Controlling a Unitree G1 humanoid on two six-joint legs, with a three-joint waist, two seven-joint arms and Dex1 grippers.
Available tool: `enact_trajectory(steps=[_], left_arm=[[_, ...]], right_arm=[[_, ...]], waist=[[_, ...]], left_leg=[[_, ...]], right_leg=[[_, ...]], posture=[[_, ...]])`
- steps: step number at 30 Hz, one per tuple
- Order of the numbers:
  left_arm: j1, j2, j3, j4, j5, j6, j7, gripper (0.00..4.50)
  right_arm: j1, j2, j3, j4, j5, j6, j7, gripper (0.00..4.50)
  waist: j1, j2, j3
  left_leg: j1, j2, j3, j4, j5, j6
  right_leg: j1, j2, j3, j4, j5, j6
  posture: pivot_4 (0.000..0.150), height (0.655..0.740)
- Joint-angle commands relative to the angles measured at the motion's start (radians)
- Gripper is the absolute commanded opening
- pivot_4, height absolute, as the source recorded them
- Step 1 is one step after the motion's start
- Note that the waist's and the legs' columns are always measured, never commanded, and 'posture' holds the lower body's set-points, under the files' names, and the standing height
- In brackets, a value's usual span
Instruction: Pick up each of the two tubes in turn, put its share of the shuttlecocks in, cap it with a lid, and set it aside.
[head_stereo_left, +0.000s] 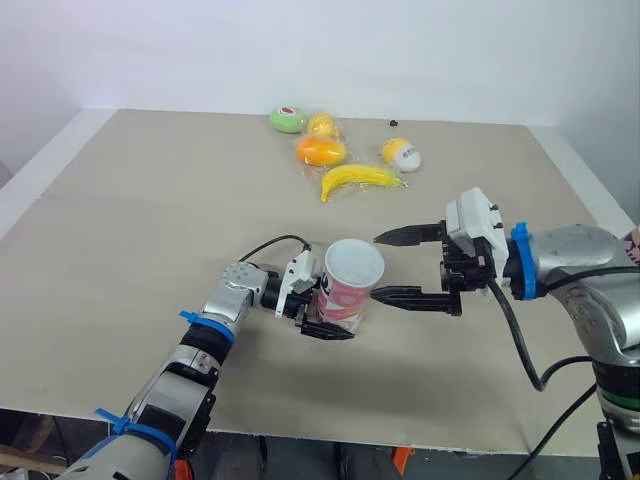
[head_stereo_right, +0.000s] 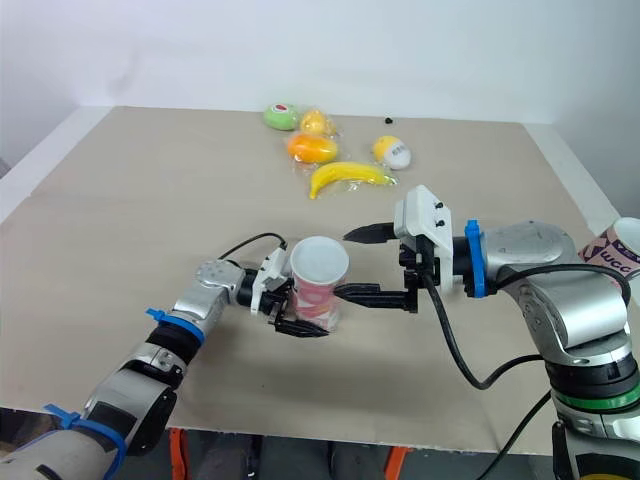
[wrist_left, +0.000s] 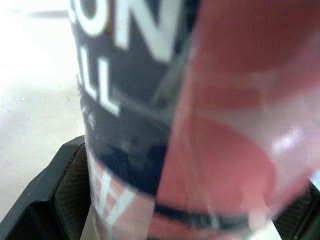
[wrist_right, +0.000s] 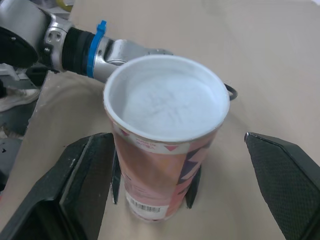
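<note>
A pink and dark printed tube (head_stereo_left: 348, 296) stands upright on the table, its top covered by a white lid (wrist_right: 170, 100). My left gripper (head_stereo_left: 322, 308) is shut on the tube low on its side; in the left wrist view the tube (wrist_left: 200, 125) sits between the black pads. My right gripper (head_stereo_left: 396, 266) is open just right of the tube at about lid height, one finger (head_stereo_left: 408, 236) behind and one (head_stereo_left: 402, 297) in front, neither touching it. A second tube (head_stereo_right: 620, 250) peeks in at the right edge, on the table.
Toy fruit lies at the back of the tan table (head_stereo_left: 150, 220): a green piece (head_stereo_left: 287, 119), an orange (head_stereo_left: 320, 150), a banana (head_stereo_left: 358, 179) and a yellow and white piece (head_stereo_left: 401, 154). The table's front edge (head_stereo_left: 350, 440) runs close below the arms.
</note>
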Motion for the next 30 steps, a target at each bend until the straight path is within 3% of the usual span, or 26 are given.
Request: enact_trajectory(steps=[1,7,14,22,30], left_arm=[[0.02,0.058,0.035,-0.081,-0.035,0.029,-0.027,4.46],[0.083,0.201,0.08,-0.173,-0.047,0.032,-0.027,4.46],[0.186,0.398,0.172,-0.546,-0.239,0.309,-0.052,4.46],[0.173,0.458,0.195,-0.767,-0.347,0.481,0.012,4.46],[0.183,0.42,0.165,-0.719,-0.348,0.483,0.066,4.46]], right_arm=[[0.041,-0.002,-0.055,-0.04,0.022,0.001,-0.038,4.5],[0.13,0.002,-0.05,-0.072,0.035,-0.003,-0.075,4.5],[0.161,0.089,0.088,-0.043,-0.007,-0.039,-0.094,4.5],[0.089,0.173,0.178,0.06,-0.061,-0.102,-0.075,4.5],[0.053,0.205,0.196,0.128,-0.097,-0.153,-0.058,4.5]], waist=[[-0.001,0.001,0.0],[-0.003,0.001,0.003],[-0.011,-0.001,0.007],[-0.01,-0.002,0.008],[-0.009,-0.002,0.008]], left_leg=[[0.0,0.0,0.0,0.0,0.0,0.0],[0.0,0.0,0.0,0.0,0.0,0.0],[0.0,0.002,0.0,0.0,0.0,0.0],[0.0,0.003,0.0,0.005,0.0,0.0],[0.0,0.003,0.0,0.005,0.0,0.0]], right_leg=[[0.0,0.0,0.0,0.0,0.0,0.0],[0.0,0.0,0.0,0.0,0.0,-0.001],[0.0,0.0,0.0,0.001,0.0,0.0],[0.002,0.0,-0.002,0.001,0.001,0.002],[0.002,0.002,-0.002,0.001,0.001,0.001]], posture=[[0.15,0.74],[0.15,0.74],[0.15,0.74],[0.15,0.74],[0.15,0.74]])
